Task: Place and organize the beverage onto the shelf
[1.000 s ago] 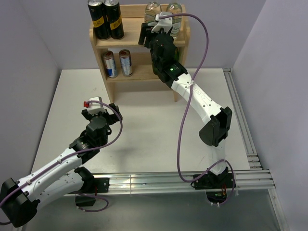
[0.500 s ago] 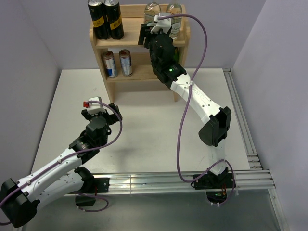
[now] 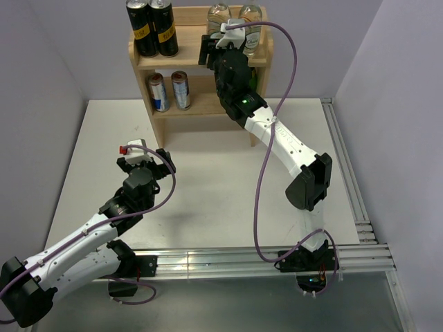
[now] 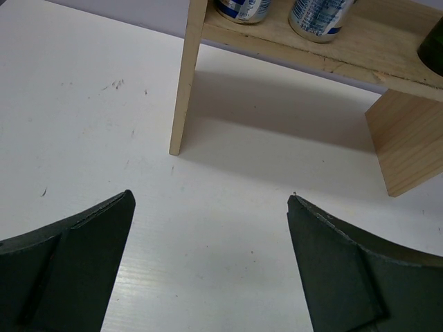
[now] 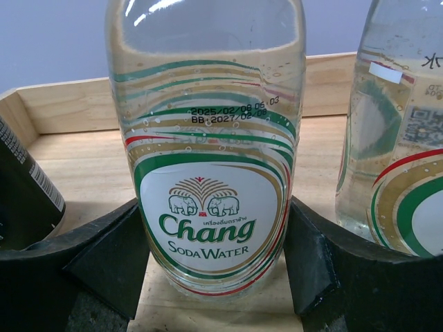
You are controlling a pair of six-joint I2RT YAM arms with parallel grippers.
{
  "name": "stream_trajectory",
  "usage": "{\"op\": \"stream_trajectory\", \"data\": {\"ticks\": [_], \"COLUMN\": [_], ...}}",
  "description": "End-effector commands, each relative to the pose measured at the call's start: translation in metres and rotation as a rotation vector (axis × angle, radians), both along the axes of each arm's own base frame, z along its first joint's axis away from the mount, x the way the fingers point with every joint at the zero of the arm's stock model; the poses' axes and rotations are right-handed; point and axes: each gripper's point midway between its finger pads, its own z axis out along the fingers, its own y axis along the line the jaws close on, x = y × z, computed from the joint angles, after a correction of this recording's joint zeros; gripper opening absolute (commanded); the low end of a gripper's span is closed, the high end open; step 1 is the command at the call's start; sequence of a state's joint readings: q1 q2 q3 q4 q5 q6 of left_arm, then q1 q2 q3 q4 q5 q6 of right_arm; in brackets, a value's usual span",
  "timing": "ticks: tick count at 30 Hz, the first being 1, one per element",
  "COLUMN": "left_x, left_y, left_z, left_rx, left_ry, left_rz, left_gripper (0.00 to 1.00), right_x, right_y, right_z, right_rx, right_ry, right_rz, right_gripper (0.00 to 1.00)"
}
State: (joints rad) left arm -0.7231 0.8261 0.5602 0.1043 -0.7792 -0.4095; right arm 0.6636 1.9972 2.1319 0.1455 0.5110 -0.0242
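Observation:
The pale wooden shelf (image 3: 158, 124) stands at the back of the table. My right gripper (image 3: 216, 43) is up at its top tier, and in the right wrist view the right gripper (image 5: 216, 256) is shut on a clear Chang soda water bottle (image 5: 208, 173) that seems to stand on the top board (image 5: 90, 166). A second soda water bottle (image 5: 398, 138) stands just to its right. My left gripper (image 3: 144, 159) is open and empty, well above the table in front of the shelf; it also shows in the left wrist view (image 4: 211, 200).
Two black and yellow cans (image 3: 152, 28) stand on the top tier's left, with one can's edge showing in the right wrist view (image 5: 24, 200). Two silver and blue cans (image 3: 170, 90) stand on the middle tier. A dark green bottle base (image 4: 432, 48) sits on that tier's right. The shelf's leg (image 4: 185, 76) is ahead of the left gripper.
The right arm has stayed still at the shelf top. The left arm has not moved.

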Motion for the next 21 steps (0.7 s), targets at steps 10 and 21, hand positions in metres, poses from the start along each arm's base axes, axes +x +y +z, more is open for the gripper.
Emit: {"op": "stream_trajectory", "data": {"ticks": [10,21], "left_x": [-0.0002,-0.0001], "left_y": [0.0013,0.0009], "left_z": [0.0105,0.0100], "left_rx": [-0.033,-0.032], "left_ry": [-0.027,-0.026], "left_rz": [0.005,0.003], "left_gripper": [0.99,0.99], "right_x": [0.0139,0.0117], "right_y": [0.0412,0.0332], "right_z": [-0.1281,-0.1270], "right_rx": [-0.100,-0.102], "right_ry": [0.267,0.268], "right_rz": [0.048,0.017], "right_gripper": [0.93,0.93]}}
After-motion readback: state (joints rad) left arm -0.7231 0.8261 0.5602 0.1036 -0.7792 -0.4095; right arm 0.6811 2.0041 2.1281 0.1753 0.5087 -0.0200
